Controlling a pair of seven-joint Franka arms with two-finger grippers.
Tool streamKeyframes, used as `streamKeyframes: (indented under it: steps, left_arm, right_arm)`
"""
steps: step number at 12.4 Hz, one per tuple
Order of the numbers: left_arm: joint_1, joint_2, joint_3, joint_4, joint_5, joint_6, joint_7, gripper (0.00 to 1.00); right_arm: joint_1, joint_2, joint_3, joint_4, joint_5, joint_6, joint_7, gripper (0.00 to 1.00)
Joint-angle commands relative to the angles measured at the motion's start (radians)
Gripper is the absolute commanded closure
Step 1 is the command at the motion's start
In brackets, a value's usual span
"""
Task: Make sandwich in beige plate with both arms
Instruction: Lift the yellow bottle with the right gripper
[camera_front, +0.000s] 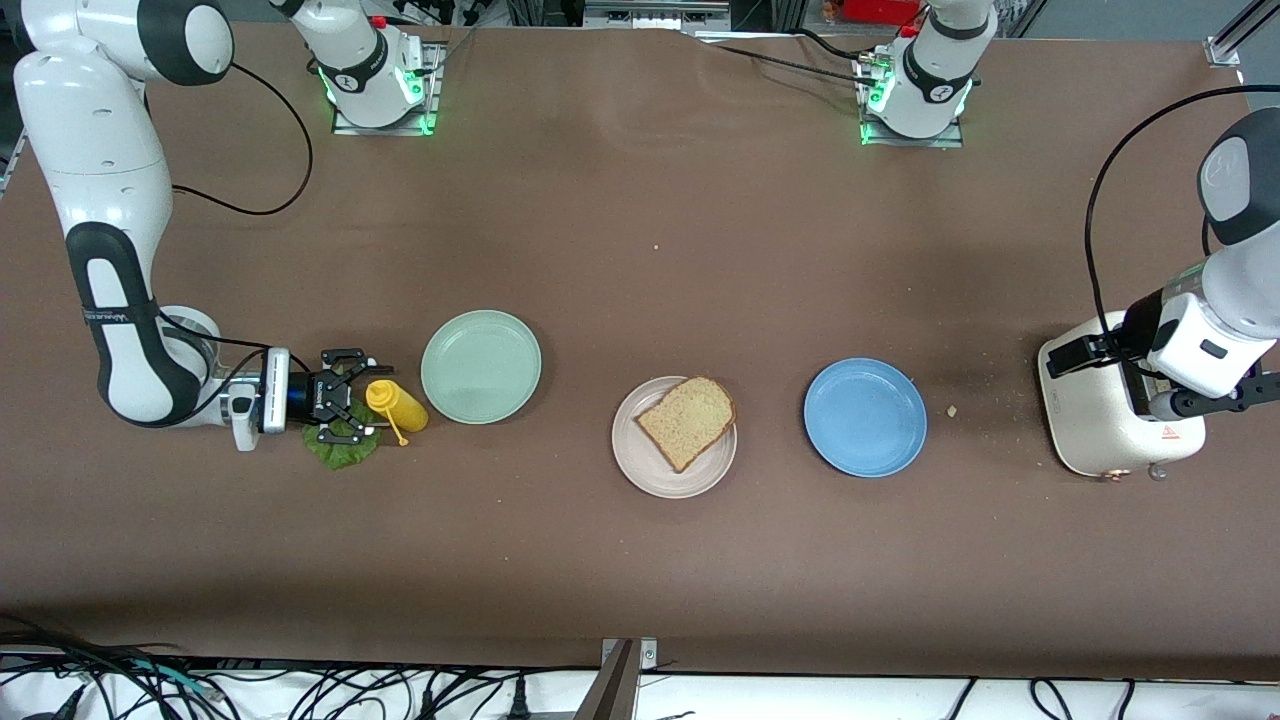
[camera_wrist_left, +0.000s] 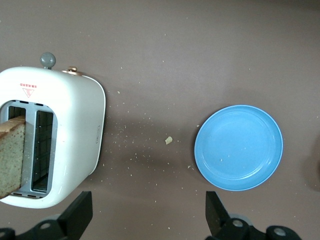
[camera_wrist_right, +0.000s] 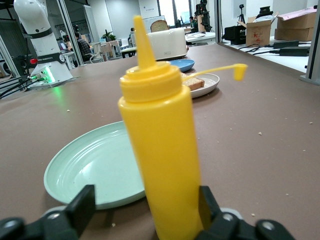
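Note:
The beige plate (camera_front: 640, 468) sits mid-table with one tan bread slice (camera_front: 688, 420) on it; both also show far off in the right wrist view, the plate (camera_wrist_right: 210, 82) and the slice (camera_wrist_right: 192, 83). A second slice (camera_wrist_left: 11, 155) stands in a slot of the white toaster (camera_wrist_left: 75, 125). A green lettuce leaf (camera_front: 340, 452) lies under my right gripper (camera_front: 360, 400). That gripper (camera_wrist_right: 146, 210) is open low at the table, with an upright yellow squeeze bottle (camera_wrist_right: 157, 150) between its fingers. My left gripper (camera_wrist_left: 149, 215) is open and empty over the table beside the toaster (camera_front: 1095, 415).
A pale green plate (camera_front: 480, 365) sits beside the yellow bottle (camera_front: 397, 405). A blue plate (camera_front: 865, 417) lies between the beige plate and the toaster, with crumbs around it. The bottle's tethered cap (camera_wrist_right: 240, 70) sticks out sideways.

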Motion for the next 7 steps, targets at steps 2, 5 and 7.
streamKeyframes:
  steps: [2, 5, 7]
  left_arm:
    - [0.017, -0.013, -0.009, -0.013, -0.021, 0.001, 0.037, 0.01]
    - [0.017, -0.013, -0.009, -0.013, -0.021, 0.001, 0.037, 0.01]
    - [0.017, -0.014, -0.009, -0.006, -0.021, 0.001, 0.031, 0.01]
  right_arm:
    - [0.001, 0.005, 0.011, -0.011, 0.028, 0.012, -0.022, 0.49]
    - [0.015, 0.003, 0.011, -0.011, 0.057, 0.012, -0.022, 0.83]
    - [0.015, 0.003, 0.011, -0.011, 0.057, 0.020, -0.022, 1.00]
